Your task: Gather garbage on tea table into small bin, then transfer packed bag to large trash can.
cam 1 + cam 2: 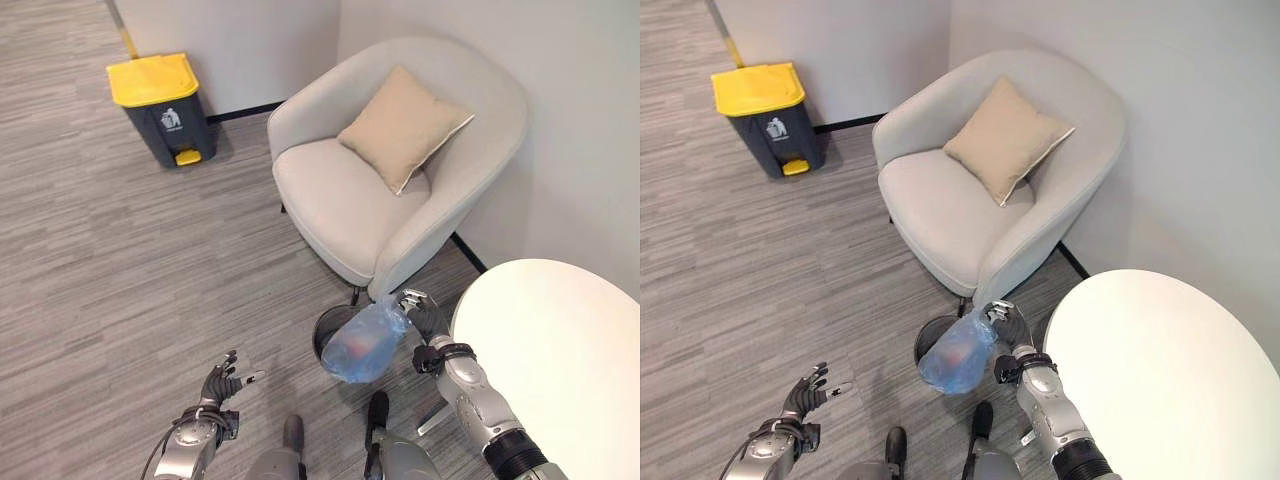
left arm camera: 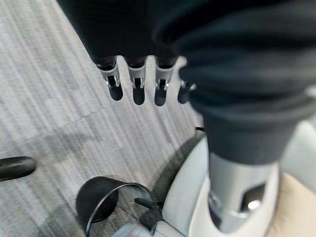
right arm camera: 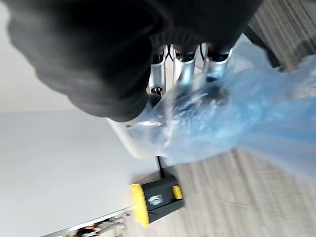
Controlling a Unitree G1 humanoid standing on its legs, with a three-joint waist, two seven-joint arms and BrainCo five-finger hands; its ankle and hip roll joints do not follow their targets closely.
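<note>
A translucent blue garbage bag (image 1: 365,342) with something orange-red inside hangs over the small black bin (image 1: 333,338) on the floor by the armchair. My right hand (image 1: 424,313) is shut on the bag's bunched top (image 3: 197,101), its fingers curled into the plastic. My left hand (image 1: 221,385) hovers low over the carpet to the left, fingers spread and relaxed, holding nothing. The large trash can (image 1: 163,108), dark grey with a yellow lid and pedal, stands against the far wall. The round white tea table (image 1: 565,350) is at the lower right, its top bare.
A beige armchair (image 1: 380,190) with a tan cushion (image 1: 404,125) stands right behind the small bin. White walls close off the back and right. Grey carpet (image 1: 120,260) stretches between me and the large trash can.
</note>
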